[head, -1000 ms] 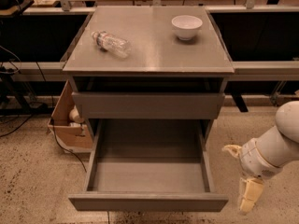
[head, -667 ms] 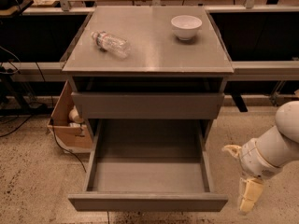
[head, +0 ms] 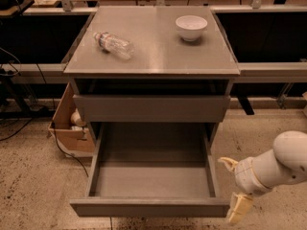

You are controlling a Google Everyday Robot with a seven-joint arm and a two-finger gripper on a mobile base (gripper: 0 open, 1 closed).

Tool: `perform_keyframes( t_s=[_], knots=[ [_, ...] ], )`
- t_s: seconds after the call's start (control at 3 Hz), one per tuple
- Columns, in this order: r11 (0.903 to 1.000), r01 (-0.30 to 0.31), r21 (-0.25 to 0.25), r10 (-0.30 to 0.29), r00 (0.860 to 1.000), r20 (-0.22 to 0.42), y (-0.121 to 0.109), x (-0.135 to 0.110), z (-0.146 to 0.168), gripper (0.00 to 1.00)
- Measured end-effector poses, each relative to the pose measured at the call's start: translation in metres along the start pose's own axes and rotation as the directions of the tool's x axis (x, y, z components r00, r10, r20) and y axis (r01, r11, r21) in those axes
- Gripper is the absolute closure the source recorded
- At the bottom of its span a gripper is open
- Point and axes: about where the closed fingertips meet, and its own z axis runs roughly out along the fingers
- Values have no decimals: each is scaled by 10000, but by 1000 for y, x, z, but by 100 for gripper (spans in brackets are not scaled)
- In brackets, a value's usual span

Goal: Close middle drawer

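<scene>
The middle drawer (head: 149,207) of the grey cabinet (head: 152,68) is pulled far out toward me, and its inside is empty. The upper drawer front (head: 151,108) sits above it, almost flush with the cabinet. The lowest drawer is hidden beneath the open one. My gripper (head: 233,186) hangs low at the right, just beside the open drawer's front right corner. Its two yellowish fingers are spread apart and hold nothing, and the white arm (head: 283,164) comes in from the right edge.
A clear plastic bottle (head: 113,44) lies on its side on the cabinet top, with a white bowl (head: 191,27) at the back right. An open cardboard box (head: 72,123) stands on the floor left of the cabinet, with cables beside it. Speckled floor lies all around.
My gripper and arm have shifted a little left and down, closer to the open drawer's front right corner. The drawer has not moved.
</scene>
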Motion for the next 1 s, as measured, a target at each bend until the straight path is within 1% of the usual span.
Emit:
perform_keyframes(
  t_s=[0.33, 0.67, 1.0],
  knots=[
    [9995, 258, 183, -268, 9979, 598, -14, 5, 44, 0],
    [9980, 582, 240, -604, 9924, 1074, -31, 9, 93, 0],
    [9969, 764, 182, -781, 9883, 1307, -37, 14, 121, 0]
  ],
)
